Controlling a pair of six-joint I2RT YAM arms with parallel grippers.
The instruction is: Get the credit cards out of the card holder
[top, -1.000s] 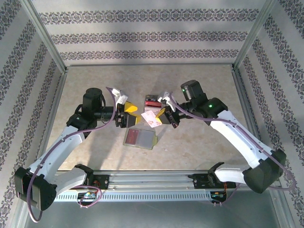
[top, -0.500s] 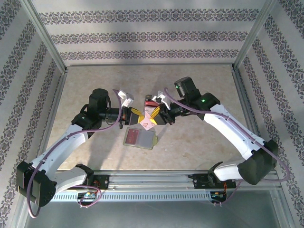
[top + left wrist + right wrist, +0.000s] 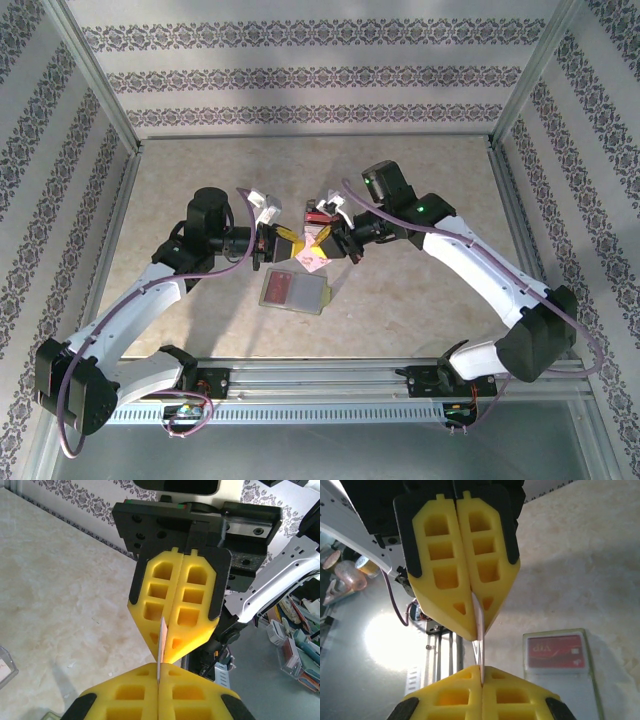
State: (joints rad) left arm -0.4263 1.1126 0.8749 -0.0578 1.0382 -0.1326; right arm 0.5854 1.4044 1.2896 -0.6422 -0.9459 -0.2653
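A pink-and-white credit card [image 3: 312,258] hangs above the table between my two grippers. My left gripper [image 3: 296,246] is shut on one edge of it and my right gripper [image 3: 331,244] on the opposite edge. In the left wrist view the card [image 3: 161,645] runs edge-on from my left gripper [image 3: 159,677] to the facing yellow fingers [image 3: 195,605]. The right wrist view shows the same card [image 3: 480,635] in my right gripper [image 3: 481,677]. The card holder [image 3: 316,296] lies open and flat below, with a red card [image 3: 280,288] in its pocket, also seen as the card holder [image 3: 560,690] and red card [image 3: 555,652].
A small clear tray [image 3: 320,212] with red-and-white contents stands just behind the grippers. Patterned walls and metal frame posts enclose the table on three sides. The rail [image 3: 320,385] with the arm bases runs along the near edge.
The two arms came together over the card holder. My left gripper, open a second ago, has shut on the free edge of the card that the right gripper holds.
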